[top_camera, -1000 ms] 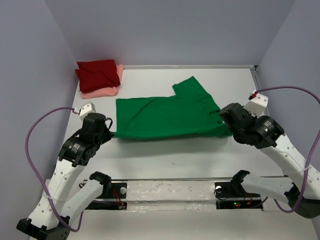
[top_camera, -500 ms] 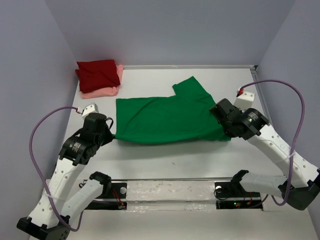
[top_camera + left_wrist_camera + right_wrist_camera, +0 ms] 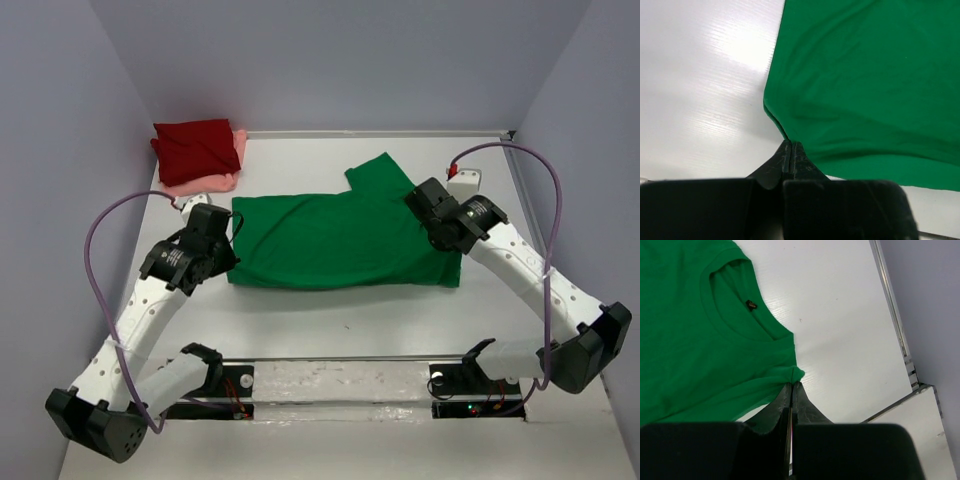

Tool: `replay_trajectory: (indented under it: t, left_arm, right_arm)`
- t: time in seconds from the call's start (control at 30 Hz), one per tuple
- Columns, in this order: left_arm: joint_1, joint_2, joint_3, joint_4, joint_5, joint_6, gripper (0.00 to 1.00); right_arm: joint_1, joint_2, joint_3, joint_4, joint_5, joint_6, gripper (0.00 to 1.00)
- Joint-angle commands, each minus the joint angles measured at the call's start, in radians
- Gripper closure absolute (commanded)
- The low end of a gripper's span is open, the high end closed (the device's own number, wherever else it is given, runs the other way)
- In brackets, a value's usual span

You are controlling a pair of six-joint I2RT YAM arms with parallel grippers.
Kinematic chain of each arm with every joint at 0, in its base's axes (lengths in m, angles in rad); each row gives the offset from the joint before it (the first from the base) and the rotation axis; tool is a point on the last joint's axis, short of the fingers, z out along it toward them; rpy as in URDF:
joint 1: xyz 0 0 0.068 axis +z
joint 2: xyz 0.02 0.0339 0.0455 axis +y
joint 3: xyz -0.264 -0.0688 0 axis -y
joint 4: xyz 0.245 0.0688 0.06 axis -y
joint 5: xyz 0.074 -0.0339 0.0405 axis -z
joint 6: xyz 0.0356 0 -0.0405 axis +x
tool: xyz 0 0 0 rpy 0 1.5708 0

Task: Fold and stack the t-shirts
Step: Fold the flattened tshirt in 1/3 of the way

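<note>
In the far left corner of the worktop [image 3: 330,320] you have the dark red t-shirt [image 3: 195,148], folded and lying on the salmon pink t-shirt [image 3: 205,184]. The pink one's edge shows along the near and right sides.

Your left arm [image 3: 140,310] rises from its base at the near left corner and leans forward and to the right. Its wrist is bent towards the left end of the green t-shirt [image 3: 335,235]. The left claw [image 3: 791,148] is pressed together, pinching the near left corner of that shirt, which puckers into the tips.

The green t-shirt is stretched across the middle of the worktop, its near edge held up by both claws, long way left to right, with one sleeve [image 3: 385,180] pointing to the far side.

The only label you can see is a small dark tag [image 3: 749,304] inside the collar [image 3: 735,325] at the shirt's right end. It has a gold mark too small to read.

Your right arm [image 3: 530,280] reaches from the near right corner up and leftward, wrist over the shirt's right end. The right claw [image 3: 792,386] is pressed together on a bunched fold of green cloth just beside the collar.
</note>
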Motion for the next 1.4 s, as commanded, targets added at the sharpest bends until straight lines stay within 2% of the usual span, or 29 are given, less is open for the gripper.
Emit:
replay_trajectory:
  t: [0.0, 0.4, 0.57, 0.97, 1.37]
  left_arm:
    - [-0.004, 0.052, 0.048, 0.034, -0.013, 0.013, 1.00]
    - [-0.004, 0.232, 0.116, 0.029, -0.100, -0.031, 1.00]
    - [-0.004, 0.312, 0.125, 0.035, -0.076, -0.030, 1.00]
    - [-0.002, 0.477, 0.223, 0.009, -0.166, -0.048, 1.00]
    - [0.005, 0.548, 0.241, 0.037, -0.178, -0.057, 1.00]
  right_arm:
    - [-0.025, 0.038, 0.059, 0.081, 0.007, -0.079, 1.00]
    - [-0.094, 0.142, 0.122, 0.164, -0.048, -0.211, 1.00]
    - [-0.104, 0.167, 0.127, 0.178, -0.068, -0.231, 1.00]
    - [-0.113, 0.257, 0.141, 0.199, -0.120, -0.278, 1.00]
    - [-0.151, 0.337, 0.200, 0.192, -0.113, -0.298, 1.00]
